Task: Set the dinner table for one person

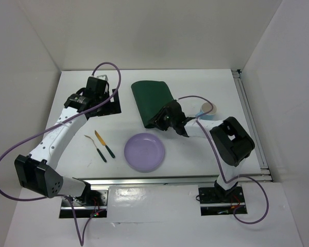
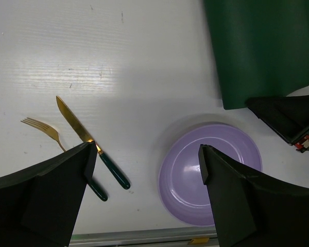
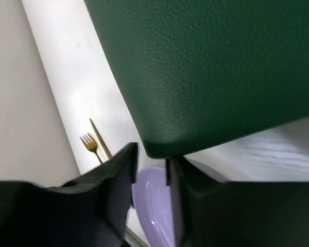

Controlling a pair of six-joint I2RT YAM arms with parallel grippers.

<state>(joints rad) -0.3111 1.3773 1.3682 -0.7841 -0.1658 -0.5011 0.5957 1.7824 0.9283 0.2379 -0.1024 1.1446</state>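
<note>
**Placemat nearly in the grip, not yet laid flat**

We read this as the first step of the setting: getting the placemat (image 1: pixel 152 100) into position. It sits in the upper middle of the top view on the dinner table (image 1: pixel 195 152), the white top that fills most of that frame. The right gripper (image 1: pixel 160 122) is closing its fingers on the mat's lower edge. In the right wrist view the green edge runs straight into the narrow gap between them, and the mat curls upward there, so it isn't lying flat. The left gripper (image 2: pixel 148 152) hangs in the upper left of the top view with its fingers wide apart and nothing between them.

The next move, as we judge it, is to lift the mat off the table and carry it toward the far edge. The plate (image 1: pixel 144 152) lies out of that path, just below the mat's lower edge.

The plate is a shallow lilac dish and it's empty. The fork (image 1: pixel 91 141) and knife (image 1: pixel 104 144) lie side by side on the bare top to its left. At centre right what looks like a small cup (image 1: pixel 208 108) is partly hidden behind the right arm, and we can't tell what it holds.
</note>
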